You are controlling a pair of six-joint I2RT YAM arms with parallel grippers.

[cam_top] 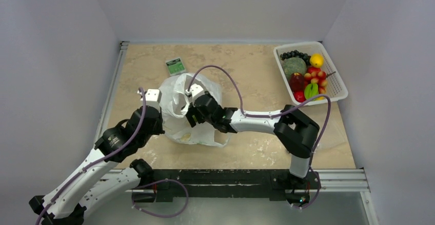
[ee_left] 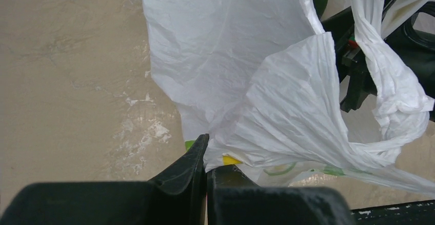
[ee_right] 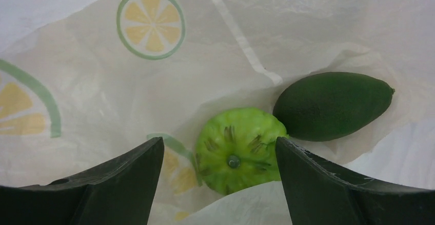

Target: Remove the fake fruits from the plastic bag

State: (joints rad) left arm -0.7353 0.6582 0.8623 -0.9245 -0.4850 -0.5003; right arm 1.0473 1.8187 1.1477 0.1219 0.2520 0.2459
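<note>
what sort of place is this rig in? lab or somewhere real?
Most likely a lab test cell: plain white walls box in a beige stone-pattern tabletop, a black mounting rail runs along its near edge, and a white plastic basket holds fake fruit.

Inside the plastic bag [ee_right: 308, 20], the right hand's [ee_right: 218, 140] jaws straddled the light green fruit [ee_right: 238, 150] with a wide gap on one side. The dark green fruit [ee_right: 331, 106] crowded the other side.
</note>
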